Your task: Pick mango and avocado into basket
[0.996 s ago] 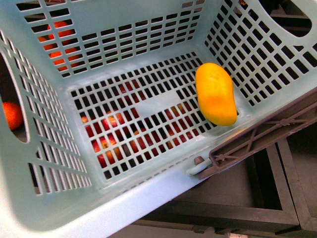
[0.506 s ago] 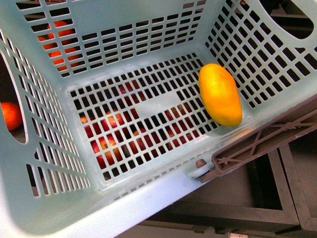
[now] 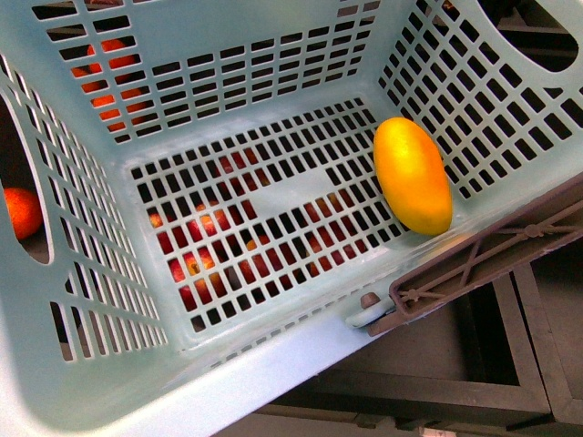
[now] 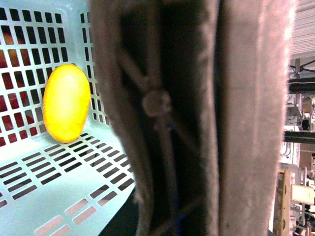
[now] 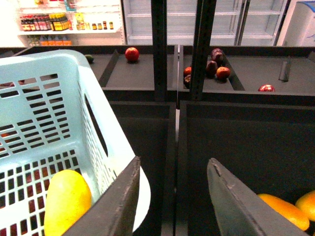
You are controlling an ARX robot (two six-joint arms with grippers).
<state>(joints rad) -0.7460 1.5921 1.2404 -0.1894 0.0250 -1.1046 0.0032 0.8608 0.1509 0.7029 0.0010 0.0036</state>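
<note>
The right fingers are spread wide apart and released, with nothing between them and nothing touching them; they hang beside the outer wall of the basket, above a dark bin. The left fingers I cannot make out in the left wrist view, because the brown handle is very close and blurred and covers most of the picture, so I cannot tell if they are clenched or released. In the front view the handle lies along the near right edge of the basket. The mango is inside the basket, lying on its side on the slotted floor against the right wall, near the corner by the handle; it is the only thing in the basket. The mango shows also in the left wrist view and the mango in the right wrist view. Through the floor slots some red fruits are visible below, and an orange fruit shows through the left side opening. Beyond the right fingers, dark bins hold a red fruit, some dark fruits and yellow-orange fruits.
</note>
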